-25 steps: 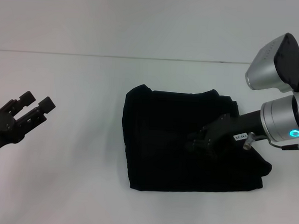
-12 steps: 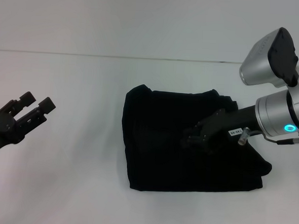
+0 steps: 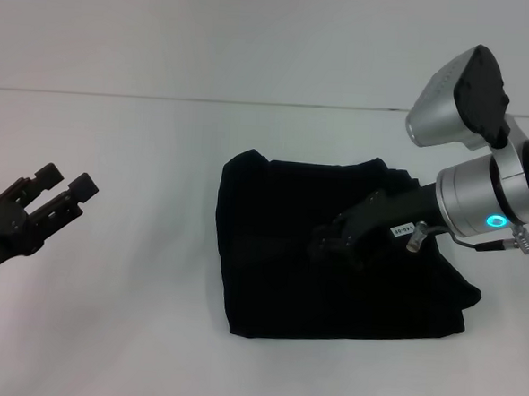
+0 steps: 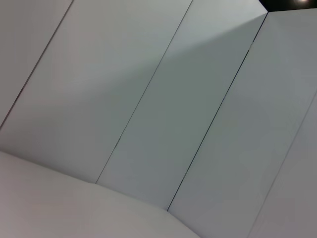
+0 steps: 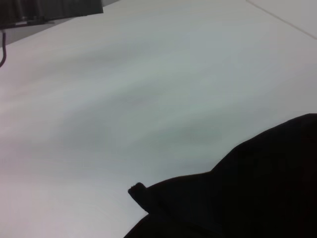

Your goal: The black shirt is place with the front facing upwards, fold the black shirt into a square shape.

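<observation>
The black shirt (image 3: pixel 278 271) lies folded into a rough square bundle on the white table, right of centre in the head view. No lettering shows on it. My right gripper (image 3: pixel 323 246) reaches in from the right and grips the shirt near its middle, black against black cloth. In the right wrist view an edge of the black shirt (image 5: pixel 257 188) fills the lower corner. My left gripper (image 3: pixel 66 182) is open and holds nothing, far off to the left of the shirt.
The white table (image 3: pixel 130 333) spreads around the shirt, with a pale wall behind it. The left wrist view shows only wall panels (image 4: pixel 158 119). A dark part of the left arm (image 5: pixel 49 10) shows at the far edge of the right wrist view.
My right arm has slid leftward over the shirt, its gripper now nearer the shirt's centre. The shirt and the left arm have stayed put.
</observation>
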Controlling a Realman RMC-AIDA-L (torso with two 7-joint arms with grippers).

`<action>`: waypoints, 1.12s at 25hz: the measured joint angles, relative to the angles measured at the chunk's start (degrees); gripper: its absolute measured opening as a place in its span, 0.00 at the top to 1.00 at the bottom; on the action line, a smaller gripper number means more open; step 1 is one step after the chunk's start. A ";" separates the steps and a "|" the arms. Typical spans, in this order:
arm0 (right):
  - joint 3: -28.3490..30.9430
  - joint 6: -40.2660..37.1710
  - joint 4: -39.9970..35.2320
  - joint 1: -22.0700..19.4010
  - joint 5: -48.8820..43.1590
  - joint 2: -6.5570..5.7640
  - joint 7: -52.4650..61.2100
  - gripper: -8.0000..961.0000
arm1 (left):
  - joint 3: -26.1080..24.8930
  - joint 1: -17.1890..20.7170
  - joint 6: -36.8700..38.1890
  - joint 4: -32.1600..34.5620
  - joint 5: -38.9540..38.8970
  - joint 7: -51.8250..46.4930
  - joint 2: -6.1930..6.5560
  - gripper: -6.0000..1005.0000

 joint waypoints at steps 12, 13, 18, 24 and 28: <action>-0.38 0.03 0.55 0.96 0.35 0.17 -0.45 0.82 | 0.12 0.19 -0.01 0.00 0.00 0.11 -0.07 0.16; -0.26 -0.08 0.53 0.96 0.38 0.14 -0.47 0.83 | 0.13 0.19 -0.01 -0.01 0.00 0.13 -0.10 0.16; -0.17 -0.21 0.45 0.96 0.45 0.02 -0.46 0.87 | 0.16 0.19 -0.01 -0.08 0.00 0.17 -0.13 0.16; -0.17 -0.44 -0.33 0.80 0.81 -0.01 -0.55 0.87 | 0.17 0.06 -0.01 -0.09 0.00 0.08 -0.14 0.16; -0.03 -1.17 -0.95 0.34 2.05 -0.02 -1.34 0.89 | 0.00 0.02 -0.01 -0.09 0.00 0.04 -0.14 0.16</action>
